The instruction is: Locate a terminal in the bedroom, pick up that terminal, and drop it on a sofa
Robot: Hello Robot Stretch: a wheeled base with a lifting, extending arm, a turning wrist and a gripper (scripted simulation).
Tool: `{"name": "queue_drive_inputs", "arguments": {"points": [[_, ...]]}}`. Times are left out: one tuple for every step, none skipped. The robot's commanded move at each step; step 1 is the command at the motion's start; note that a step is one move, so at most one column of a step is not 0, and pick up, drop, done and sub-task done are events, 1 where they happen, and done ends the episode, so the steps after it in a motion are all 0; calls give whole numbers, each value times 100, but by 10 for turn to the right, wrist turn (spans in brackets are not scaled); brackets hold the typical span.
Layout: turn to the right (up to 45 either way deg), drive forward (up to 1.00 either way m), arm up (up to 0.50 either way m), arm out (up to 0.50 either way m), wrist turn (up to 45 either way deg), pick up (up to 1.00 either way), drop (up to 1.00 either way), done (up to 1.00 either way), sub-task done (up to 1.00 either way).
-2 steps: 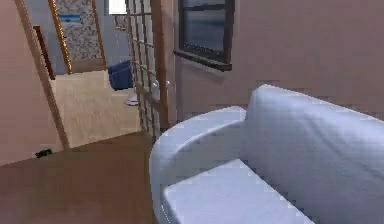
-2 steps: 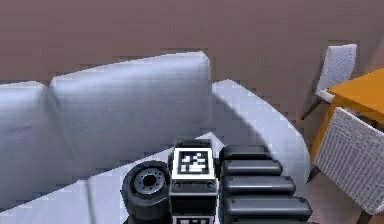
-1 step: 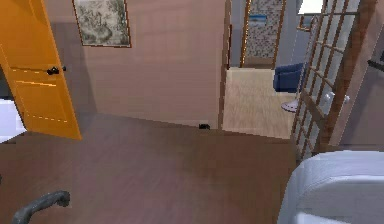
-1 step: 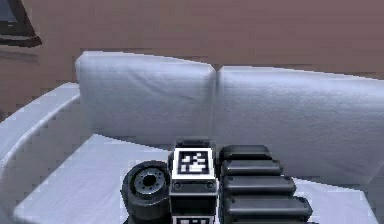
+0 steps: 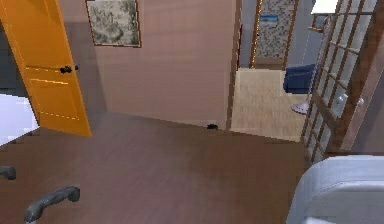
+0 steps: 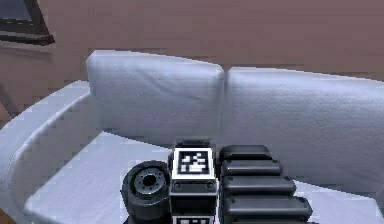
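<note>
A white sofa [image 6: 230, 100] with two back cushions spans the arm side view; its armrest [image 5: 340, 190] also shows at the forward view's bottom right. The dark ribbed arm [image 6: 258, 185] rises from the bottom edge over the sofa seat. At its end stands a white square with black marks [image 6: 195, 163]. Left of that is the gripper's dark rounded body [image 6: 148, 190]. Its far end cannot be made out against the seat, so I cannot tell whether it holds anything.
Brown floor [image 5: 170, 160] stretches ahead. An orange door [image 5: 45, 60] stands ajar on the left beside a wall with a framed picture [image 5: 113, 22]. A doorway [image 5: 262, 90] leads to a beige-carpeted room with a blue chair [image 5: 298, 76]. A glass-paned door [image 5: 340, 70] is on the right.
</note>
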Motion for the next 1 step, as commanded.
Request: {"name": "queue_drive_inputs", "arguments": {"points": [[0, 0, 0, 36, 0, 0, 0, 0, 0]]}}
